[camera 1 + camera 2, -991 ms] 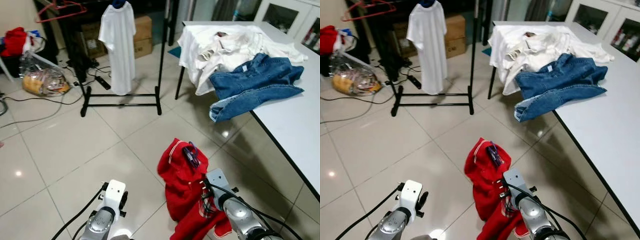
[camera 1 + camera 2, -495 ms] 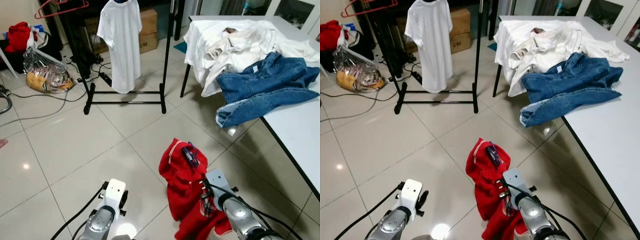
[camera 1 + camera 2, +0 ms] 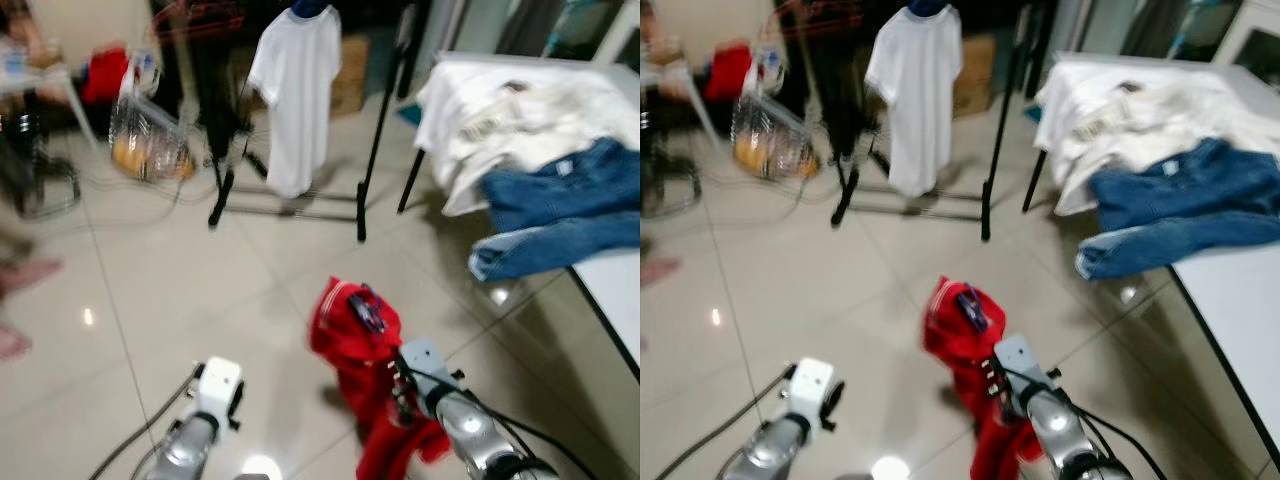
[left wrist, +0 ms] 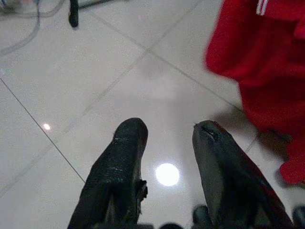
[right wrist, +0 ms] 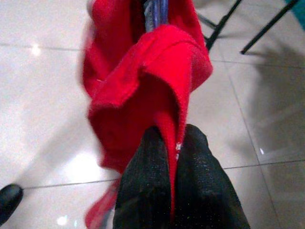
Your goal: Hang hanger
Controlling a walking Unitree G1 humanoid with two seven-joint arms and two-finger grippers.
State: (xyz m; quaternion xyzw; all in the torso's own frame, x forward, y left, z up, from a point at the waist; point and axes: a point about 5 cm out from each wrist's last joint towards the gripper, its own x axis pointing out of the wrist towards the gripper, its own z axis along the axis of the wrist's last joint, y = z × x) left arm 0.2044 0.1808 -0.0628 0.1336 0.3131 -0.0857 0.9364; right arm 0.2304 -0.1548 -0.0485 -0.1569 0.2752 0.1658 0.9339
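— What is sitting at the far left? 
— A blurred plastic bag (image 3: pixel 150 150) is lying on the floor, and a white shirt (image 3: pixel 295 95) is hanging on the black rack (image 3: pixel 375 130) beyond it.

— And the left claw (image 4: pixel 167 179)? 
— It is hovering low over the tiles, fingers apart, gripping nothing.

— The hanger? 
— The right claw (image 5: pixel 171 157) is clamped on a red garment (image 3: pixel 375 390); its wrist view is showing a purple-blue hanger (image 5: pixel 156 12) poking from the collar, near the middle of the floor.

— Far right? 
— Jeans (image 3: pixel 560 215) and white clothes (image 3: pixel 500 115) are lying on the bench (image 3: pixel 620 290).
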